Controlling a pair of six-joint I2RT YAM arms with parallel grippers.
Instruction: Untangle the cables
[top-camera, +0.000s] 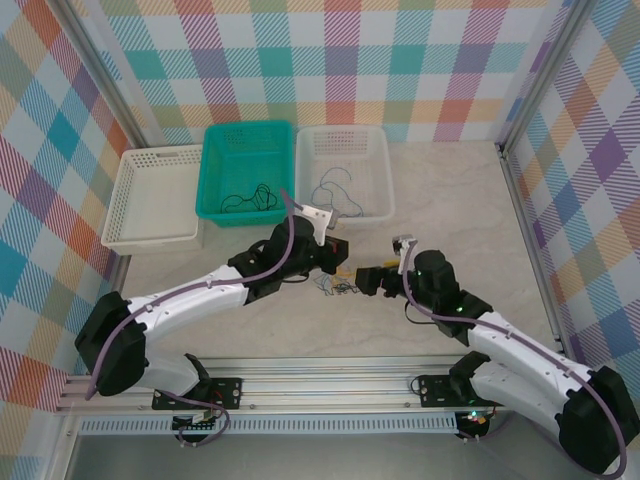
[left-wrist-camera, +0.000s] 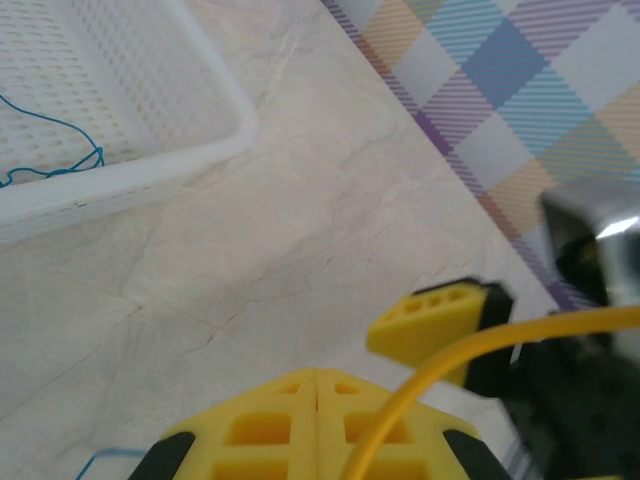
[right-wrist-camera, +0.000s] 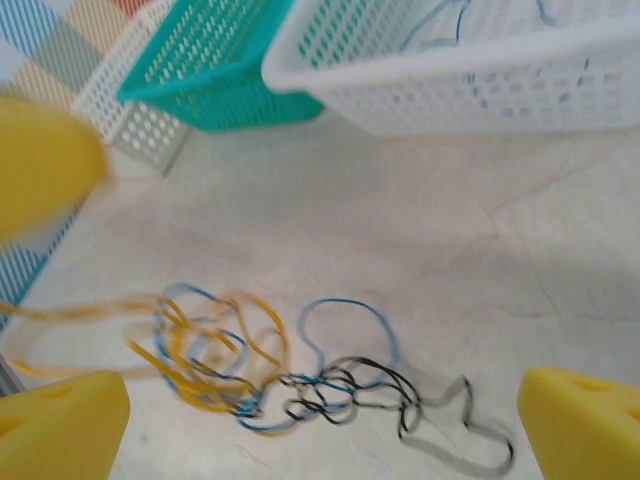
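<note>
The left tool (left-wrist-camera: 316, 388) is pinched shut. Its two yellow fingers press together on a yellow cable (left-wrist-camera: 455, 358), which arcs out from between them and runs off to its right. The right tool (right-wrist-camera: 322, 405) is spread wide with nothing in its grip.

Just ahead of the right tool, between its parted fingers, the cables (right-wrist-camera: 290, 385) lie on the desk (right-wrist-camera: 420, 230) as a loose tangle of blue, black and yellow strands. A dark loop trails toward its right finger, and blurred yellow strands stretch away to its left.

From above, the two tools face each other close together, with the clump just beside them. Farther ahead of both stand a white basket (right-wrist-camera: 480, 75) with blue wire inside and a teal basket (right-wrist-camera: 205, 60) to its left. Beyond that is another white basket (top-camera: 155, 195).
</note>
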